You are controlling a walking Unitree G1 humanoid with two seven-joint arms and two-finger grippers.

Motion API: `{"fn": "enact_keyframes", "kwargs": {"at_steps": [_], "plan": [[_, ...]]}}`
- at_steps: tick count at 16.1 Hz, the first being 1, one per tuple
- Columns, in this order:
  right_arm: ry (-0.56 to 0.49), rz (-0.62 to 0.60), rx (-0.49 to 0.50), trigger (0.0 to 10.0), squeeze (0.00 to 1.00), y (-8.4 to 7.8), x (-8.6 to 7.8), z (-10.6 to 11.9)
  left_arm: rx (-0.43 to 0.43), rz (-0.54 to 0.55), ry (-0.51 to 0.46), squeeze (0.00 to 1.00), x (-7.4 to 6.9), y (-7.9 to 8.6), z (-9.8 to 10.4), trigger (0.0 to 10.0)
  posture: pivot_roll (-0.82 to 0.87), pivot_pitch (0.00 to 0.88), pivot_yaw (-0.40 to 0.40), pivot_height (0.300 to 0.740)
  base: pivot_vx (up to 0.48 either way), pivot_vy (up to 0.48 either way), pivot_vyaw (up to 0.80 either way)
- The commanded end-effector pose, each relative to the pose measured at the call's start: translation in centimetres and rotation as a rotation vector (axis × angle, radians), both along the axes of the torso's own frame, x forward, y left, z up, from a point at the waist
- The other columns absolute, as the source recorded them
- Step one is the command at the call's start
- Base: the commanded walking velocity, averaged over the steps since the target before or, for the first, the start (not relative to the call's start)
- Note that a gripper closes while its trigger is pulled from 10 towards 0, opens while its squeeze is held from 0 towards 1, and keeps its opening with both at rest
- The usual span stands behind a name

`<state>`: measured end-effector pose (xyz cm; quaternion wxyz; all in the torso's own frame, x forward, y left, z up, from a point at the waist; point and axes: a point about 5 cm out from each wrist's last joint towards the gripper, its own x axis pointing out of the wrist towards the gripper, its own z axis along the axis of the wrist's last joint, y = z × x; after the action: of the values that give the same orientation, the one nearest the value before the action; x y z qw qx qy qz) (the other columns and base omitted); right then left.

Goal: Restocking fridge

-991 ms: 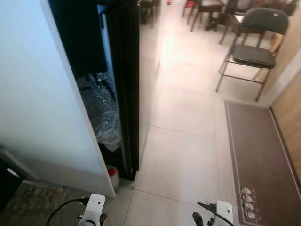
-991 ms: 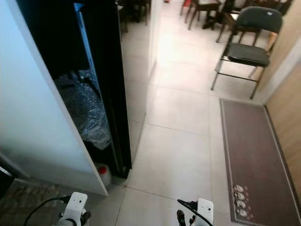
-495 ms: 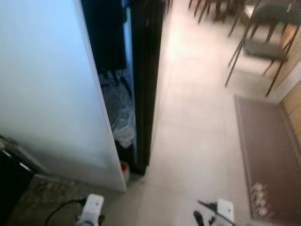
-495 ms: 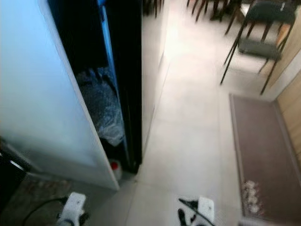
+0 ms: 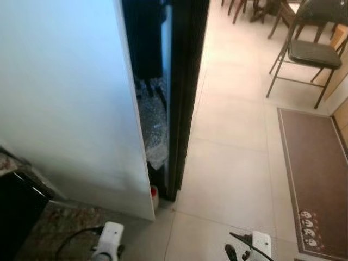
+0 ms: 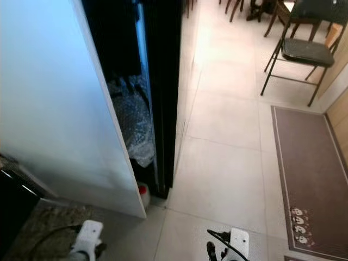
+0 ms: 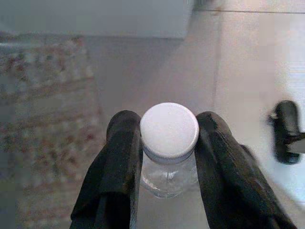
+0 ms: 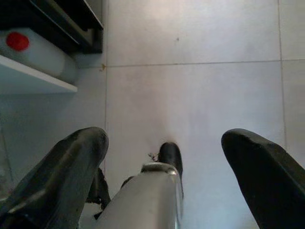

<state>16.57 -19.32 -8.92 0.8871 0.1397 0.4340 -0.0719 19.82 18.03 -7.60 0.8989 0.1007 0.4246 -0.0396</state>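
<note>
The clear plastic bottle with a white screw cap sits upright in the left hand, whose two black fingers are clamped on its neck just under the cap, low at the robot's left side above the pale tiled floor. A thin white panel stands ahead and to the left, the dark storage gap beside it showing crinkled plastic wrap inside. So the bottle-carrying arm is the nearer one to that opening. The right hand hangs spread apart, gripping nothing, over bare floor.
</note>
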Motion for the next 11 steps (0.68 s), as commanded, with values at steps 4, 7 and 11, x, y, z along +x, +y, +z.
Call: {"fn": "enact_keyframes", "kwargs": {"at_steps": [4,7,11], "plan": [[0.019,-0.017,0.001,10.0,0.00,0.00,-0.56,-0.26,0.001,0.006,0.017,0.00,-0.54,0.29,-0.26,10.0,-0.12,0.067,-0.015,0.740,0.000,0.000,0.00],[0.015,-0.017,0.002,10.0,0.00,-0.05,-0.56,-0.24,-0.001,0.017,0.028,0.00,-0.63,0.27,-0.34,10.0,-0.11,0.065,-0.013,0.740,0.000,0.089,0.00],[0.013,-0.022,0.002,10.0,0.00,-0.14,-0.65,-0.25,0.001,0.011,0.036,0.00,-0.90,0.34,-0.46,10.0,-0.12,0.057,-0.011,0.740,0.000,0.378,0.00]]}}
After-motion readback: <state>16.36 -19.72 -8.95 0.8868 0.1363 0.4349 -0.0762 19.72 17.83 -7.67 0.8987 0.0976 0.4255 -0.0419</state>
